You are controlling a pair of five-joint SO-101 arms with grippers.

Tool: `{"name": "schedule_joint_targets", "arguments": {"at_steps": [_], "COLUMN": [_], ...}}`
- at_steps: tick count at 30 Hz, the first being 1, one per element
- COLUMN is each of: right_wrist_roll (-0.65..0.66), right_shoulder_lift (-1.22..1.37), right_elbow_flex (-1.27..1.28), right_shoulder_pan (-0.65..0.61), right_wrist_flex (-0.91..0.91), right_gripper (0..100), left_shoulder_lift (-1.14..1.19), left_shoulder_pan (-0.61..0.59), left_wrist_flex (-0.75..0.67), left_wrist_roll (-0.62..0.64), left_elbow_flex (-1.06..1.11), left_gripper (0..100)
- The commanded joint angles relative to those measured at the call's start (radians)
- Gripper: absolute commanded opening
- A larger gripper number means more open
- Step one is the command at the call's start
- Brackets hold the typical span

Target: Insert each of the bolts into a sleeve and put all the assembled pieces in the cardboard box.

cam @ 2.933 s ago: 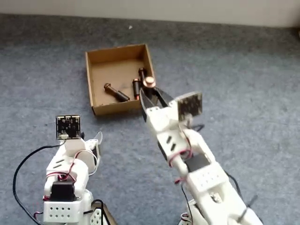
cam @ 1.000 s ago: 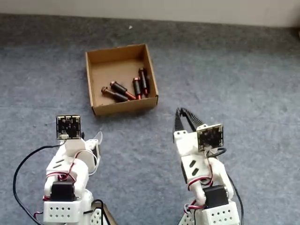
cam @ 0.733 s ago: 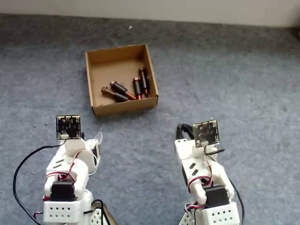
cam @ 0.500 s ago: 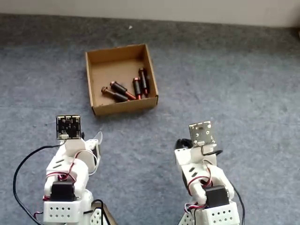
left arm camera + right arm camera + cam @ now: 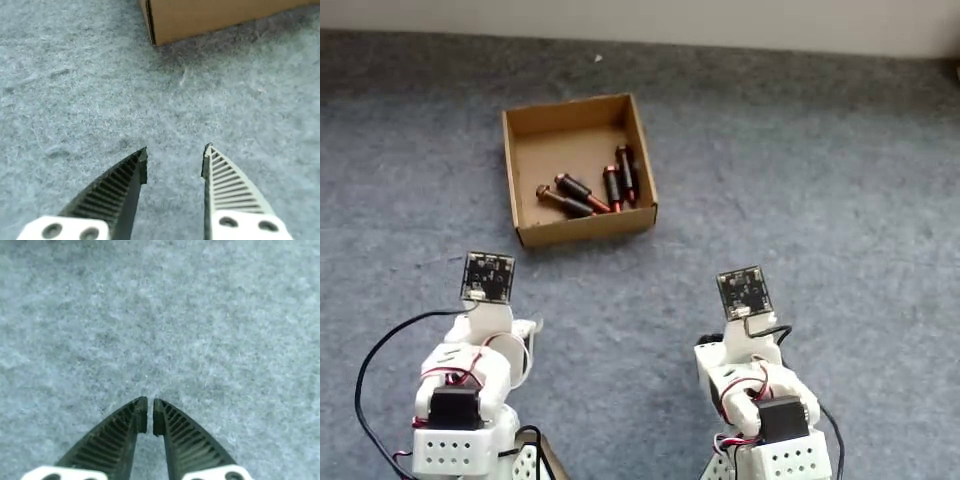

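The cardboard box (image 5: 530, 150) sits open on the grey carpet at the back left. Inside it lie several dark sleeves with copper-coloured bolts (image 5: 582, 191) pushed in, clustered toward its near right corner. Both arms are folded back at the near edge: the left arm (image 5: 470, 365) in front of the box, the right arm (image 5: 752, 385) off to the right. My left gripper (image 5: 175, 151) hangs open over bare carpet, holding nothing, with the box's near wall (image 5: 210, 15) a short way ahead. My right gripper (image 5: 150, 403) is shut on nothing above the carpet.
Grey carpet (image 5: 800, 180) covers the whole work area. A pale wall strip (image 5: 720, 20) runs along the far edge. A black cable (image 5: 365, 360) loops beside the left arm's base.
The right arm let an assembled piece go into the box, pulled back to its base and shut its gripper. The left arm's wrist shifted slightly to the right.
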Motion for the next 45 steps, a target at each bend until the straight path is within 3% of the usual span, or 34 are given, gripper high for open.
{"name": "schedule_joint_targets", "arguments": {"at_steps": [1,45], "right_wrist_roll": [0.011,0.011], "right_shoulder_lift": [0.005,0.005], "right_elbow_flex": [0.153,0.153], "right_shoulder_pan": [0.012,0.012], "right_wrist_flex": [0.008,0.008], "right_gripper": [1.5,1.5], "left_shoulder_lift": [-0.001,-0.002], "left_shoulder_pan": [0.010,0.008], "left_wrist_flex": [0.100,0.132], "left_wrist_roll": [-0.084,-0.104], "left_elbow_flex": [0.019,0.019], "left_gripper": [20,20]}}
